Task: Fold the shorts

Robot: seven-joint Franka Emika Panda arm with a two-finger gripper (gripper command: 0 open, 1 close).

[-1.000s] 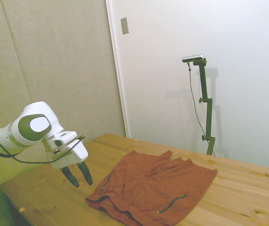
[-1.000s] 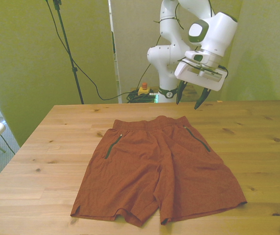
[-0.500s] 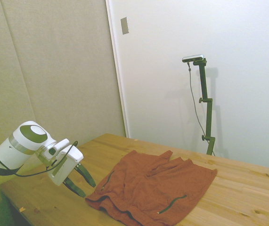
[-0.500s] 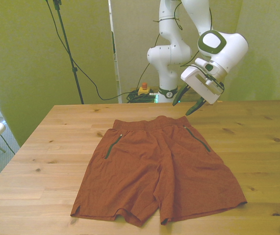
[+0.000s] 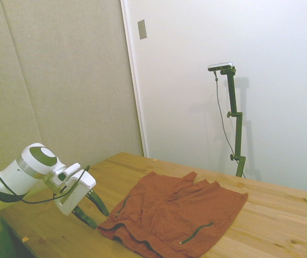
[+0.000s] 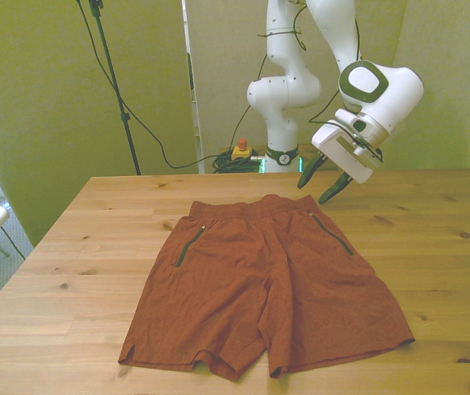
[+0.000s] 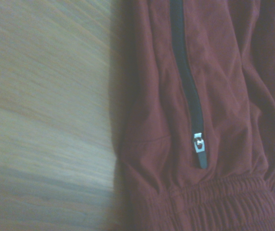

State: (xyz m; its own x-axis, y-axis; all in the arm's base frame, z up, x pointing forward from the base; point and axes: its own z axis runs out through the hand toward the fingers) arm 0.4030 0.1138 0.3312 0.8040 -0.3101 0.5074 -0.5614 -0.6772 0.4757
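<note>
Lower than a moment ago, the gripper (image 6: 319, 185) now hangs tilted with its fingers parted and empty, just off the waistband corner at the front view's right. Rust-red shorts (image 6: 263, 284) lie flat and unfolded on the wooden table (image 6: 78, 271), and a dark zippered pocket slit (image 7: 188, 86) shows in the wrist view.

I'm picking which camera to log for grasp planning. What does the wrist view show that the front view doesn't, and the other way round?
Only the wrist view shows close up the metal zipper pull at the end of a dark pocket zipper, and the gathered elastic of the waistband.

Only the front view shows the open gripper tilted above the waistband corner on the front view's right, both leg hems, and the second pocket zipper.

Both show the rust-red shorts lying flat on the wooden table, with bare wood beside their edge.
</note>
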